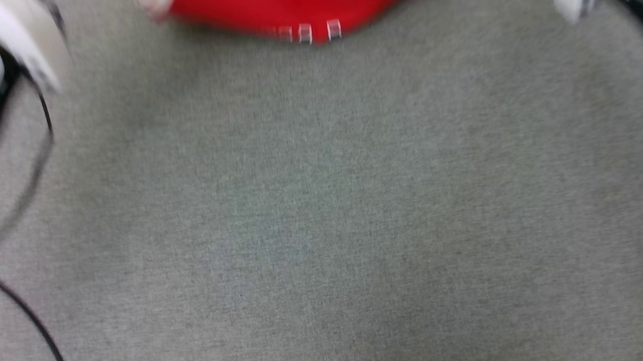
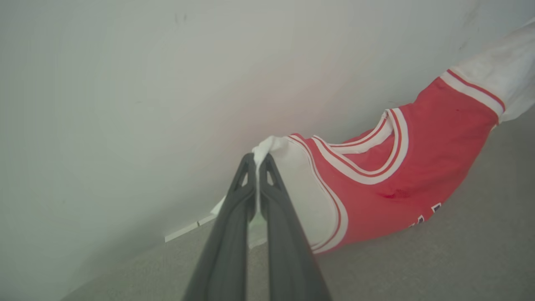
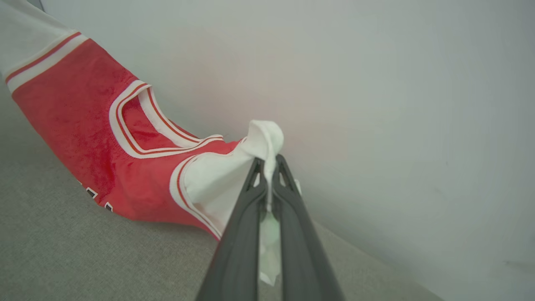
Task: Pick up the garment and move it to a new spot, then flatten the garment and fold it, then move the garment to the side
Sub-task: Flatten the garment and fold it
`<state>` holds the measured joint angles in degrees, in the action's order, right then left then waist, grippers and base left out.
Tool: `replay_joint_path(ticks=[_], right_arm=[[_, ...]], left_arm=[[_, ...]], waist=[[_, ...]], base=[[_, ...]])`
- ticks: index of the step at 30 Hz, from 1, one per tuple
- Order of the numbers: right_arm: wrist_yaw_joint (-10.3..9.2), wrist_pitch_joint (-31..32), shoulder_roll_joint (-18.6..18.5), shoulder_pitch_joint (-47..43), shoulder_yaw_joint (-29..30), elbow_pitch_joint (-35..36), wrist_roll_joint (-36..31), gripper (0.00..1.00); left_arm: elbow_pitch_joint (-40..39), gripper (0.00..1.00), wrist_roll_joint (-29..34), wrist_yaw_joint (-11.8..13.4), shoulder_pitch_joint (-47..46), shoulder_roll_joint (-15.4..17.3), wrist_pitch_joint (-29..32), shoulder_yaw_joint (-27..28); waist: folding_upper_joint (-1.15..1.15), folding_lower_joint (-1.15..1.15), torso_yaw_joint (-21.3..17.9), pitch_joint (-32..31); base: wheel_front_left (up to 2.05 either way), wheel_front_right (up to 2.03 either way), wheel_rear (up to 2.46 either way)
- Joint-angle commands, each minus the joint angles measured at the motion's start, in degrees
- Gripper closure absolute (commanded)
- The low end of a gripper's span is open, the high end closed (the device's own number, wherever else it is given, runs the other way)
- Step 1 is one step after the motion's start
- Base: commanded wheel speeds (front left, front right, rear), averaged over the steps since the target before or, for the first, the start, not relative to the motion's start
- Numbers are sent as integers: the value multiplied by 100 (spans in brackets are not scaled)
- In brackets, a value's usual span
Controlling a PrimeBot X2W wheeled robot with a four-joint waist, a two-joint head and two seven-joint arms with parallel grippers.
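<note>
Two grips are confirmed. The left claw [image 2: 256, 161] is clamped shut on a pinch of white sleeve [image 2: 301, 184], and the right claw [image 3: 269, 163] is clamped shut on the opposite white sleeve [image 3: 217, 184]. The garment [image 2: 418, 167] hangs stretched between them, collar uppermost and close to the pale wall [image 2: 125, 83]. Its lower part sags towards the grey surface [image 1: 324, 204]; contact with it cannot be confirmed. In the blurred head view the red cloth sits at the far edge of that surface, with white-edged print [image 1: 307, 31] showing along its lowest fold, and a dark cable [image 1: 34, 326] trails at the robot's left. Assessment: the pick-up appears complete and the transfer to a new spot appears to be in hand. The garment is not yet laid down. Outstanding items are flattening, folding and the final move to the side. The task is judged to be in its early part.
</note>
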<state>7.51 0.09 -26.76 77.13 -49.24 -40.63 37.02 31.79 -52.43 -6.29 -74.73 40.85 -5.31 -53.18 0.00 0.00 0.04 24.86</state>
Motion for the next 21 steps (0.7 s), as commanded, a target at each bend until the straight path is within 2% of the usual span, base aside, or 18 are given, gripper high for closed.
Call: replay_joint_path(ticks=[1,10,15,21], right_arm=[[-4,-82,-109,-346,-104,98,148,100],[-4,-444,-737,-2178,-620,437,1006,100],[-4,-578,-993,-3191,-584,662,1565,100],[-4,-724,-1332,-4257,-494,810,1711,100]], left_arm=[[-168,100,-95,111,371,87,-76,-26],[-1269,100,-743,938,2792,519,-328,-289],[-1748,100,-1065,1368,3943,804,-538,-400],[-2225,100,-1485,1800,5118,1108,-758,-441]], waist=[[0,0,-56,-278],[0,0,-82,-1001],[0,0,-94,-1401],[0,0,-117,-1824]], base=[[0,0,0],[0,0,0],[0,0,0],[0,0,0]])
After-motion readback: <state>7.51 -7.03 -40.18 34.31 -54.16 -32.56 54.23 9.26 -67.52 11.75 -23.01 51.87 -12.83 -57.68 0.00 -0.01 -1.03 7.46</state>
